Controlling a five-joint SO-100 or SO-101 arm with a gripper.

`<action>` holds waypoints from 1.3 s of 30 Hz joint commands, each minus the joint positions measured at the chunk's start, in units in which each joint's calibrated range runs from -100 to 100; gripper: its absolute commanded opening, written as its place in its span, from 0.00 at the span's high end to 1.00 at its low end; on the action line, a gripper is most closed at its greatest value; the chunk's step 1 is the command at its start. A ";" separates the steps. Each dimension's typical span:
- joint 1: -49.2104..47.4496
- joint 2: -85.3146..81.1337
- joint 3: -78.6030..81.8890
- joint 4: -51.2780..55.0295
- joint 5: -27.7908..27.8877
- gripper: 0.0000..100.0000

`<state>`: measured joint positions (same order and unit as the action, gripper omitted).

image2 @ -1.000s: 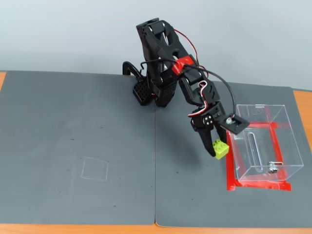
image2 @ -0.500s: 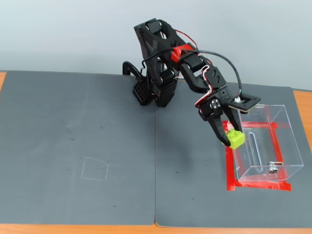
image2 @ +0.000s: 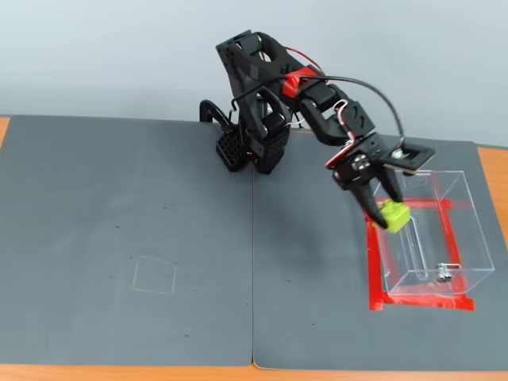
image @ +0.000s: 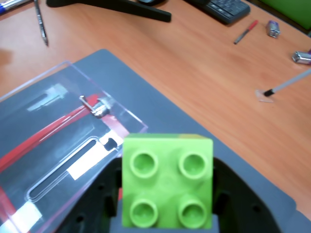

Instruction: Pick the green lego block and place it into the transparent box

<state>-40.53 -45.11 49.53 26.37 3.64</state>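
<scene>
Holding the green lego block [image2: 394, 214], gripper [image2: 386, 217] clamped, raised over the transparent box [image2: 432, 238] near wall.

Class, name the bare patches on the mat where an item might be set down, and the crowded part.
Free: the left mat, beside the arm base. Crowded: the right, where the pincer holds the green lego block by the transparent box.

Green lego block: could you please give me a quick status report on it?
Hand shut on the green lego block, held in the air. Block at the left rim of the transparent box, not released. Nothing in the way.
</scene>
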 commanded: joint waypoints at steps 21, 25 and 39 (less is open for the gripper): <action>-14.78 22.18 -21.26 -1.11 0.14 0.88; -14.78 23.11 -21.98 -0.76 0.14 0.88; -14.64 23.20 -21.35 -0.67 0.19 0.74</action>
<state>-55.64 -21.33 31.12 26.37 3.59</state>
